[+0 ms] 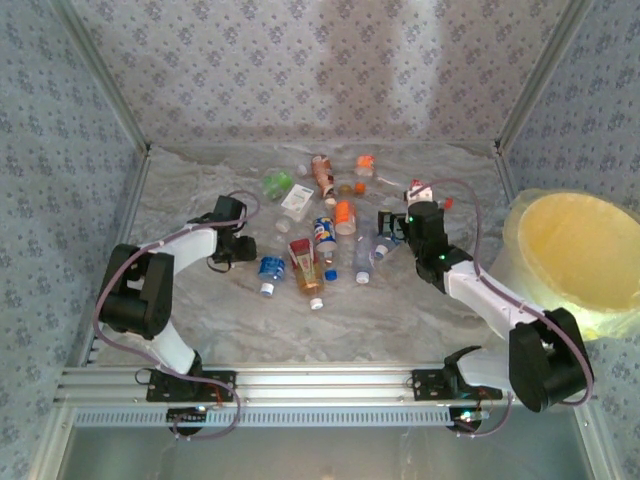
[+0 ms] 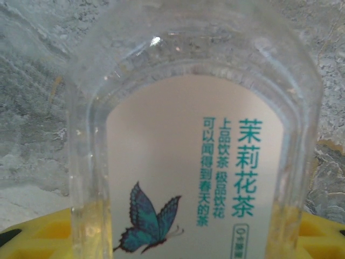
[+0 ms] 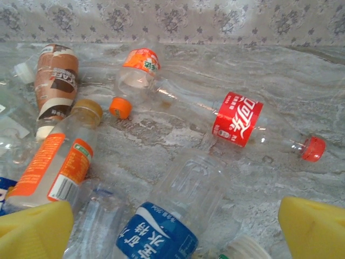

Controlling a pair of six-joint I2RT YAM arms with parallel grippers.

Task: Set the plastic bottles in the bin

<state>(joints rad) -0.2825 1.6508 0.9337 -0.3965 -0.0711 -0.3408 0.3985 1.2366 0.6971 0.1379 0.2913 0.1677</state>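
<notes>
Lying scattered over the middle of the bench [image 1: 400, 320], the plastic bottles [image 1: 325, 235] form a loose cluster between the two arms. The bin [image 1: 525, 275], a wide white bucket lined with a pale yellow bag, stands at the right edge beside the right arm, well apart from them. The left hand [image 2: 175, 243] is at the left side of the cluster. Its wrist camera stares point-blank at a clear butterfly-label bottle [image 2: 194, 162], whose pale label carries green Chinese lettering. Yellow pads [image 2: 38, 232] show at both lower corners against the bottle's sides, so the hand seems to be clamped on it, though the view is too close for me to be sure. The right hand [image 3: 172, 216] is well above the right side of the cluster. Its yellow fingers [image 3: 32, 232] are spread wide and grip nothing, and a clear blue-label bottle [image 3: 156, 237] lies on the bench in the gap between them. Just past it a red-label bottle [image 3: 237, 118] lies on its side with its red cap pointing right. To the left rests an orange-label bottle [image 3: 54, 167], with a brown-label bottle [image 3: 54, 81] behind it. Near those lies a crumpled orange-capped bottle [image 3: 137, 67].
</notes>
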